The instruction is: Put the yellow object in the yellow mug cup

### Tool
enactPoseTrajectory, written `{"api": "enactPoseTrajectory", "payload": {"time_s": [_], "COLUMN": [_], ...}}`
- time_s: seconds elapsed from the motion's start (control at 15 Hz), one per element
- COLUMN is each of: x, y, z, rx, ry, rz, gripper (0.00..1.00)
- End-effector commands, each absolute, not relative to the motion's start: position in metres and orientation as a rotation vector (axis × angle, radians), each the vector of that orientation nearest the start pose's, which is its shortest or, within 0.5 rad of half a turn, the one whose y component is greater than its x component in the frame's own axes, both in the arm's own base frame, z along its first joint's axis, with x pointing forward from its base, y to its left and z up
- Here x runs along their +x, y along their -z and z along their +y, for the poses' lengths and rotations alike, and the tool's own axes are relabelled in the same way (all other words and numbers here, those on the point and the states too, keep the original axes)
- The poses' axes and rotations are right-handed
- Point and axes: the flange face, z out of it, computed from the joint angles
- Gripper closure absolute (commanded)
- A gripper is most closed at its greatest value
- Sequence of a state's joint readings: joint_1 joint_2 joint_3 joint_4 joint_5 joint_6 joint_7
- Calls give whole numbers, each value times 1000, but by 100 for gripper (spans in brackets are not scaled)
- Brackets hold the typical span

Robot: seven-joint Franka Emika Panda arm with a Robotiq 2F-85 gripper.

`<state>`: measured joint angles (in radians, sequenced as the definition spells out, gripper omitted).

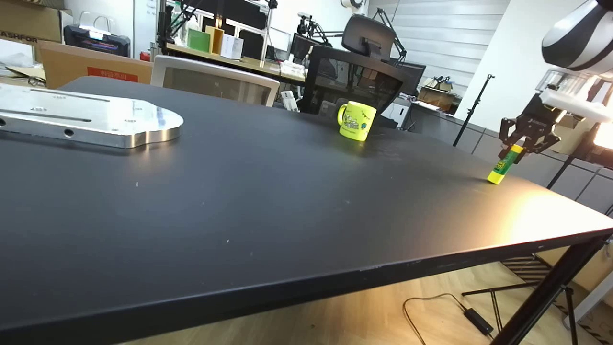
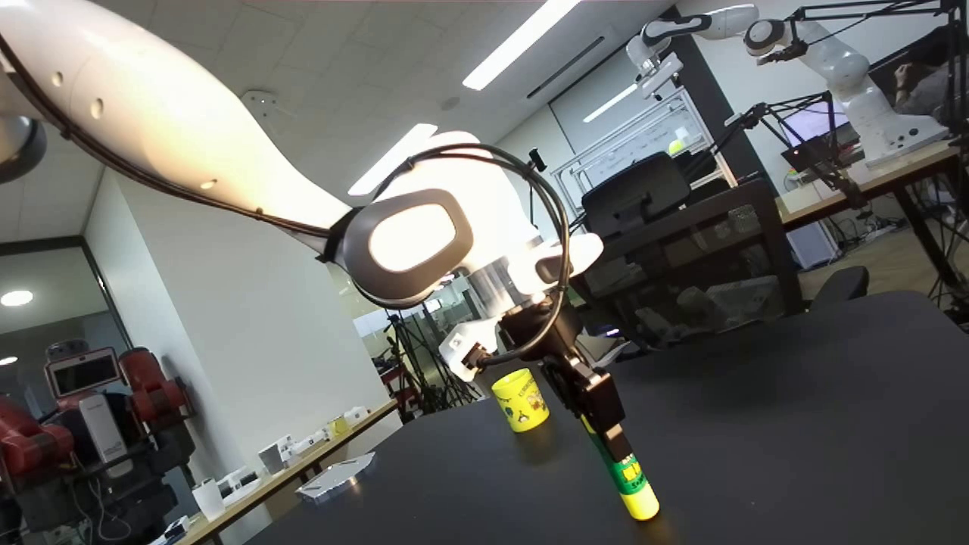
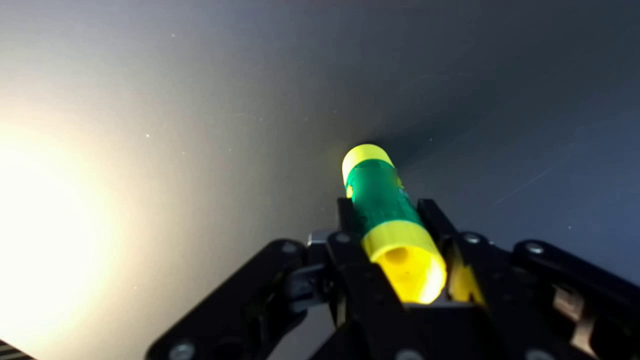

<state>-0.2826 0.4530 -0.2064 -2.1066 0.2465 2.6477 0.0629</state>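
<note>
Grab looks done from here, jaws pinching the green-and-yellow stick [image 1: 505, 165] well apart from the yellow mug [image 1: 357, 121], carry and drop-in left imo.

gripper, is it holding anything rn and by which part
The gripper holds the green and yellow tube by its upper part; the lower yellow end sticks out below.

Smooth dark tabletop [image 1: 268, 201], shiny metal plate [image 1: 107, 115], plastic-looking stick [image 3: 384, 200], smooth yellow mug [image 1: 357, 121], cardboard box [image 1: 91, 58]
</note>
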Motion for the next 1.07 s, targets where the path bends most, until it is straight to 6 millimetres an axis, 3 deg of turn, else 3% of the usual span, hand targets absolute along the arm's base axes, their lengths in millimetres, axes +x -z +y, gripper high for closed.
{"api": "enactPoseTrajectory", "payload": {"time_s": [0.0,0.6,0.67,0.8,1.0], "x": [519,500,514,509,505], "y": [-236,-307,-290,-302,-303], "z": [-275,-248,-254,-251,-250], "rx": [-2988,-3191,-3174,-3180,-3185], "ry": [167,6,40,20,10], "rz": [1047,728,756,738,728], "gripper": [91,91,66,66,66]}}
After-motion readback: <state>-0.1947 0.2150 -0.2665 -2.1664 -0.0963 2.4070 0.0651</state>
